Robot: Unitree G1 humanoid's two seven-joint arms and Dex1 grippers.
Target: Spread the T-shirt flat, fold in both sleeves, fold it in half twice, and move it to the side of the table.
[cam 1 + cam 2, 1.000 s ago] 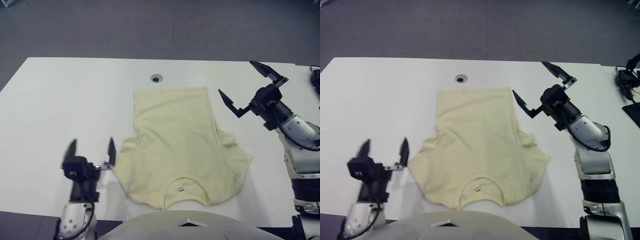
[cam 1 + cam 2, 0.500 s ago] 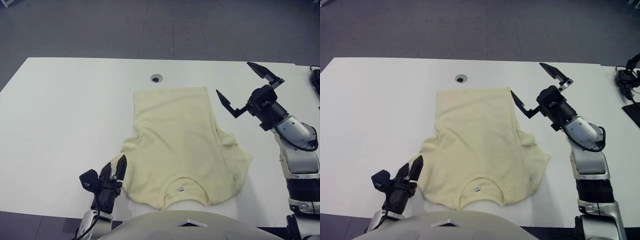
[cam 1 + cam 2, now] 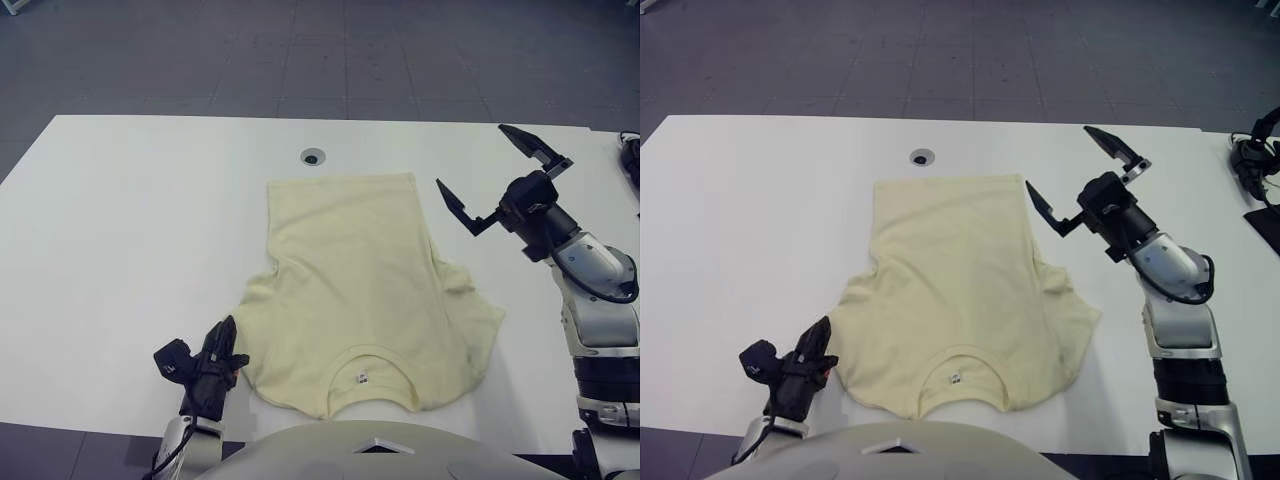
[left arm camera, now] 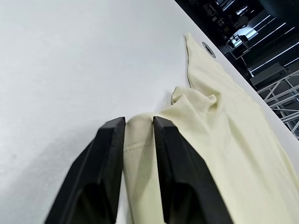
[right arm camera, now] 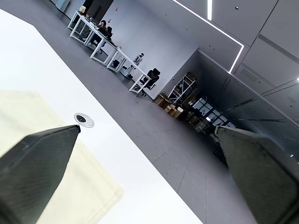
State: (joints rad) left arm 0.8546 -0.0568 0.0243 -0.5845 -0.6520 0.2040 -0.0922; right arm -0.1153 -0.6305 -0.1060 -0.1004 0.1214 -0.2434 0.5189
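A pale yellow T-shirt (image 3: 360,285) lies on the white table (image 3: 130,220), collar toward me, hem at the far side, both sleeves bunched. My left gripper (image 3: 228,347) sits low at the near left of the shirt, nearly shut around the edge of the left sleeve (image 4: 138,135); the cloth shows between its black fingers (image 4: 110,154). My right gripper (image 3: 495,175) hovers above the table beside the shirt's far right corner, wide open and holding nothing.
A round grommet hole (image 3: 313,156) sits in the table just beyond the hem. Black cables and gear (image 3: 1252,160) lie at the table's right edge. Wide bare tabletop stretches to the left of the shirt.
My left gripper swung in from the left toward the shirt, dropped to the table and went from open to nearly shut around the left sleeve edge. The right gripper barely shifted.
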